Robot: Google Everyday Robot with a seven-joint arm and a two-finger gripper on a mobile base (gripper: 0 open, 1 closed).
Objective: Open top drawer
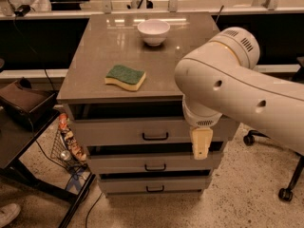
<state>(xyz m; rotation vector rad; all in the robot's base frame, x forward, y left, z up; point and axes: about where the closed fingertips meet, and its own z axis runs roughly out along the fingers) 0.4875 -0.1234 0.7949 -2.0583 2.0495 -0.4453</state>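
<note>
The top drawer (114, 131) is the tallest of three grey drawer fronts under the grey countertop (95, 56). Its thin black bar handle (155, 137) sits at the middle of the front. The front stands about in line with the two drawers below, with a dark gap above it. My gripper (201, 145) hangs down from the big white arm (223, 75), in front of the right part of the top drawer's front. It is to the right of the handle and apart from it.
The middle drawer (118, 164) and bottom drawer (123, 185) have smaller black handles. A green-and-yellow sponge (125, 77) and a white bowl (153, 32) lie on the countertop. A black table (19, 146) stands at the left. Chair wheels (285, 194) are at the right.
</note>
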